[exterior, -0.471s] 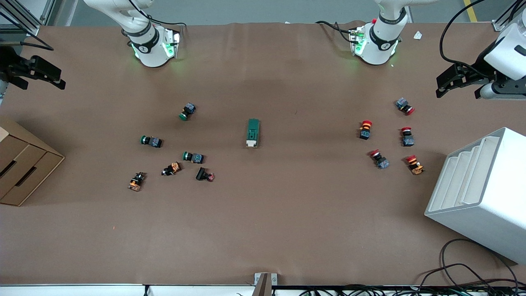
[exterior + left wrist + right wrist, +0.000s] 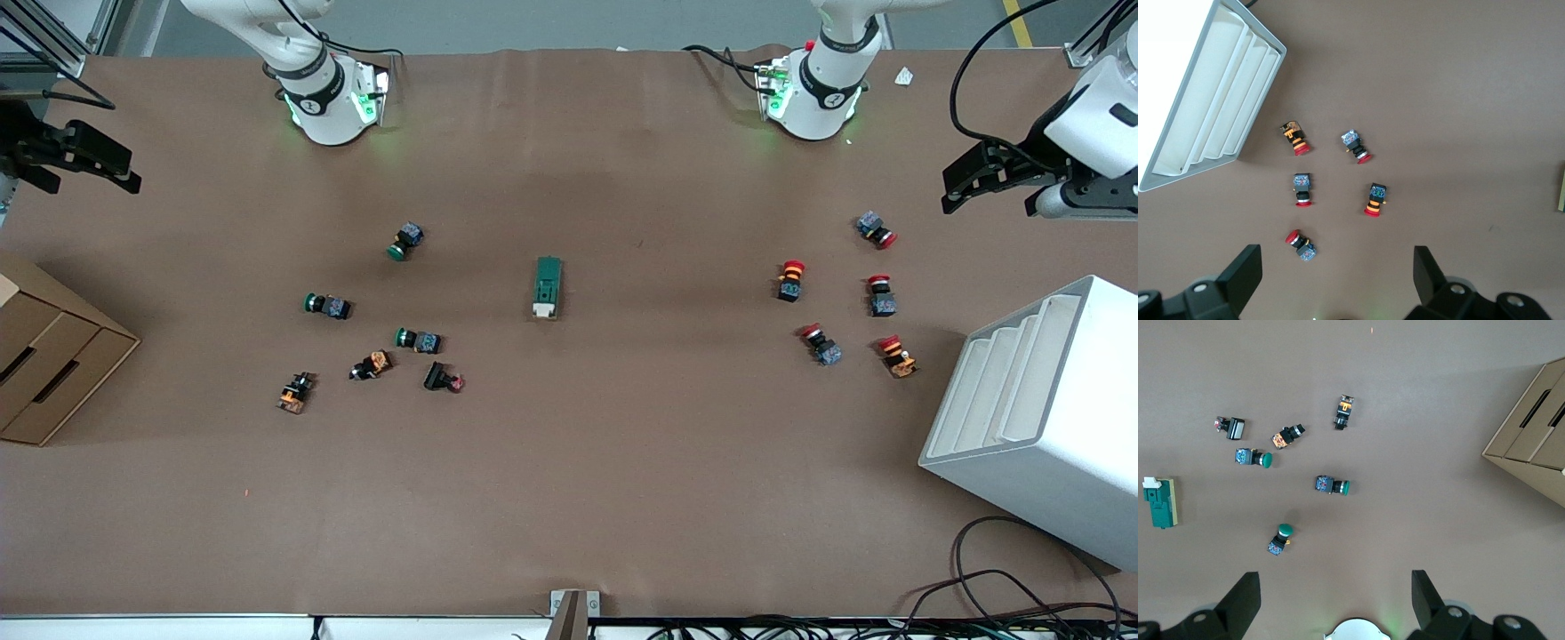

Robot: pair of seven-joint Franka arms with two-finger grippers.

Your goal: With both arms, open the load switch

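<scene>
Load switch flat mid-table, long axis toward the front camera, cream toggle end nearest; both grippers' fingers wide.

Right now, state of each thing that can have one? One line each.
load switch: lying flat mid-table, untouched, white toggle end nearer the front camera
left tool: open, empty, up over the red push-buttons
right tool: open, empty, up over the green push-buttons
cardboard drawer box: drawers shut
white drawer unit: upright, drawers shut
</scene>
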